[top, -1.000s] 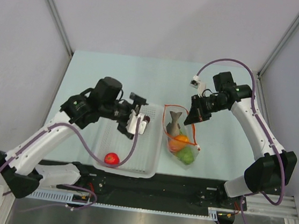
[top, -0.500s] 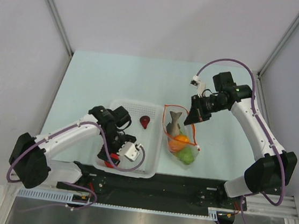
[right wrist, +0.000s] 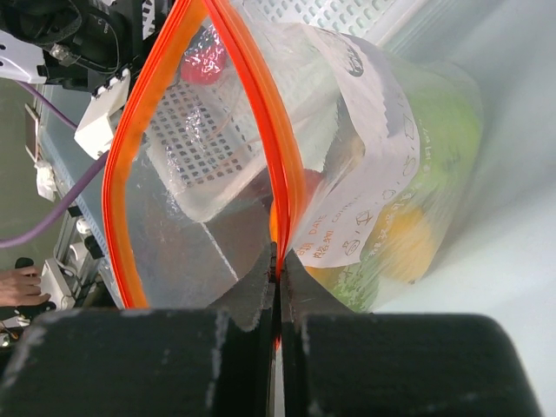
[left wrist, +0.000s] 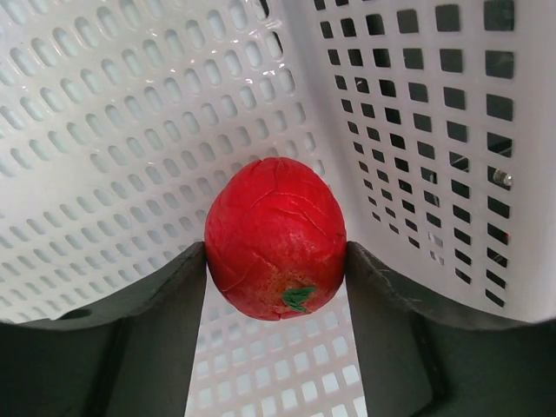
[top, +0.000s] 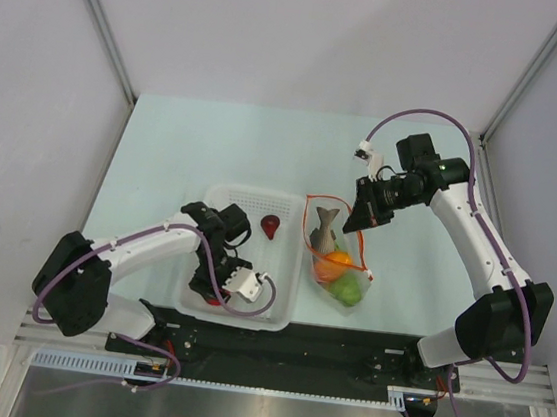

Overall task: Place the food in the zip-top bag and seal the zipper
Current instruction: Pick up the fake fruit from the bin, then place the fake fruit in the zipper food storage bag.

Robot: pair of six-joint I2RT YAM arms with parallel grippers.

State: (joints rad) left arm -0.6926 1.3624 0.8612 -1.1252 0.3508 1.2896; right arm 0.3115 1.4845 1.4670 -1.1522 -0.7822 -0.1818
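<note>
- Since the earlier overhead frames, the left arm [top: 143,246] is dropping from over the far end of the white basket [top: 249,205] into its near corner, lower left of centre. The right arm [top: 468,225] and the bag are not shifting.
- Left jaws are pressing on both flanks of the red round fruit [left wrist: 276,239], which is sitting on the basket floor close to a perforated wall in the left wrist view.
- Right jaws are pressing together on one lip of the orange-red zipper [right wrist: 275,208]. They are holding the zip-top bag [top: 338,261] gaping, just right of the basket near the frame's centre, on the pale desk [top: 226,142].
- Done so far, as I am reading it: four foods are lying inside the bag. The grey fish [top: 325,229] is lying uppermost in the frame with another green food beside it, the yellow-orange round fruit [top: 332,265] below it, and the green ball fruit [top: 347,291] lowest.
- Remaining: two foods are waiting in the basket, the gripped red fruit and the orange-red pepper-like piece [top: 270,228] at its upper right. After them the zipper is needing to be closed, since the mouth is standing wide.
- Counting: six foods, one bag, one basket, two arms.
</note>
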